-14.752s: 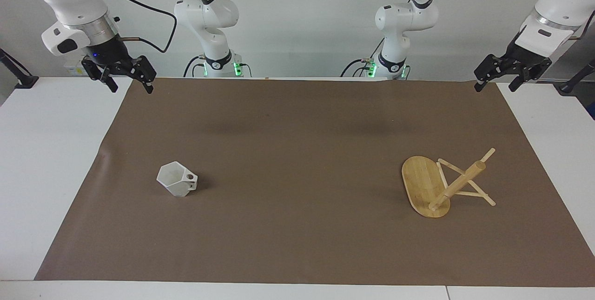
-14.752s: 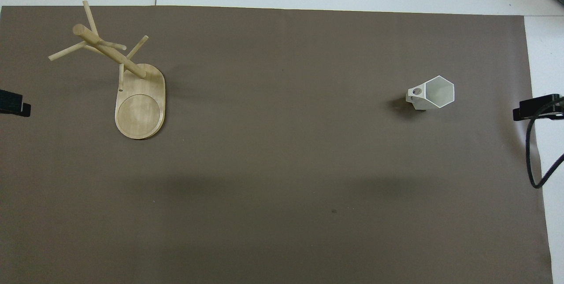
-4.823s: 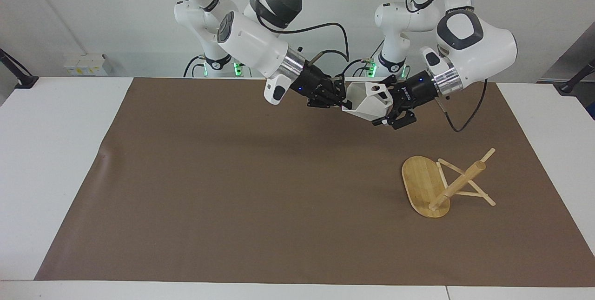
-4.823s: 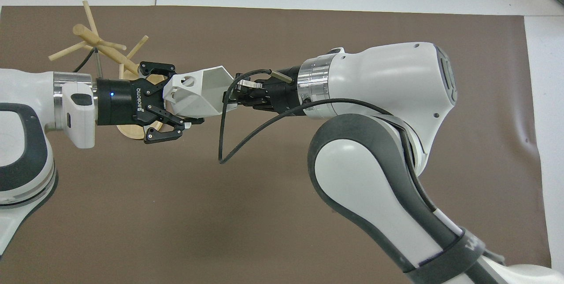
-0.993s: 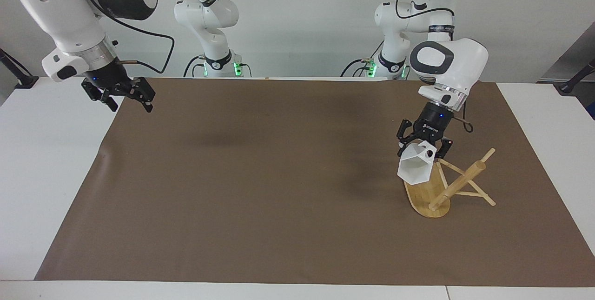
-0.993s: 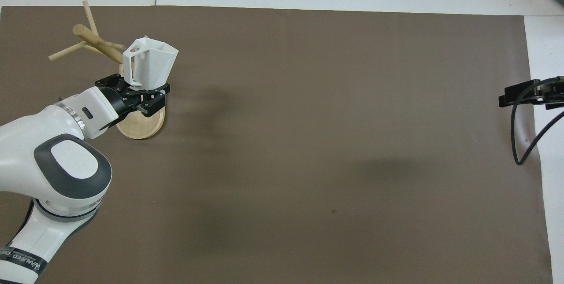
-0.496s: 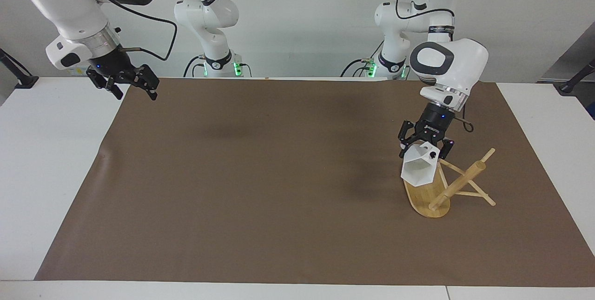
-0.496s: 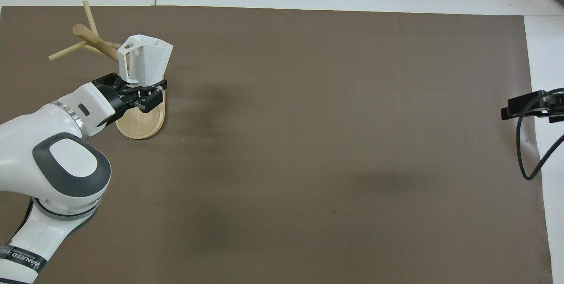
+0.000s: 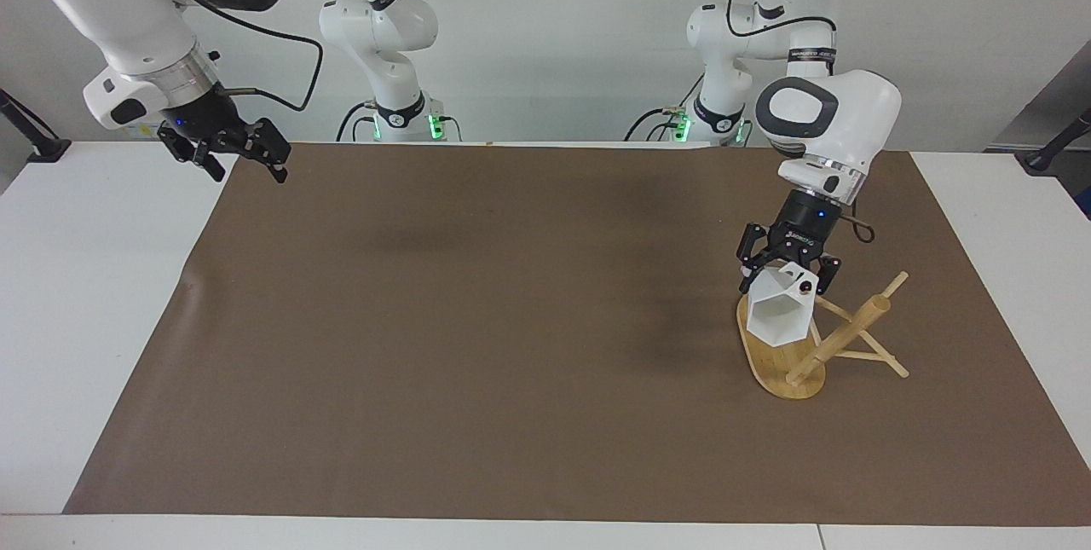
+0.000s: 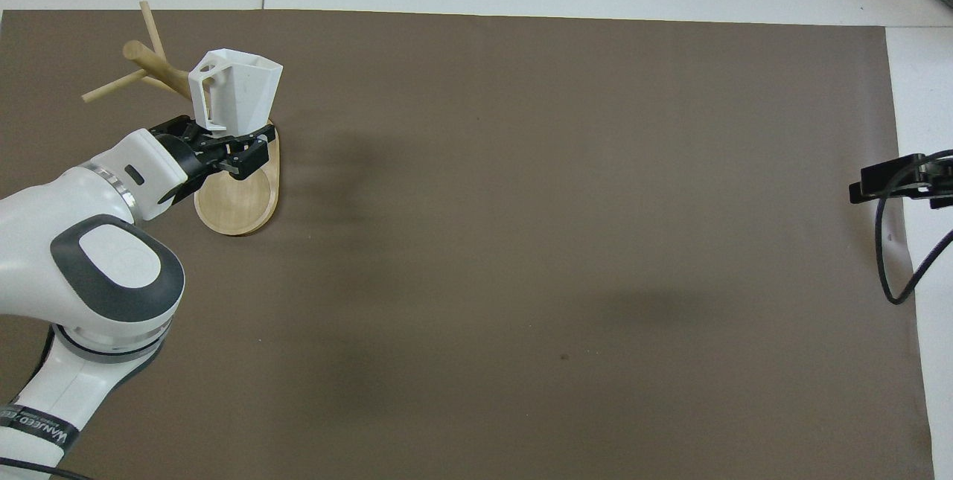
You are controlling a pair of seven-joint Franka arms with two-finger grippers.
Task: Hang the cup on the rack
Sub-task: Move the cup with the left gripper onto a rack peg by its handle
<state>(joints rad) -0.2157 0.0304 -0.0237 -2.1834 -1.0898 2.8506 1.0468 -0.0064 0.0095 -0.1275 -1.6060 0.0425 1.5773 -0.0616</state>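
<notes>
Brown mat [image 9: 477, 320] covers the bench, bearing one rack [image 9: 788, 354] standing upright. Left tool [image 9: 788, 267] grips one cup [image 9: 777, 314] over the rack's base. Right tool [image 9: 228, 153] waits with fingers spread, holding nothing, over the mat's edge.

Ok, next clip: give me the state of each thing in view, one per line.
cup: held in the air over the rack's base, mouth tipped sideways, not yet on a peg.
rack: standing on the brown mat, toward the left arm's end.
left gripper: shut on the cup.
right gripper: open, empty, waiting over the mat's edge.
</notes>
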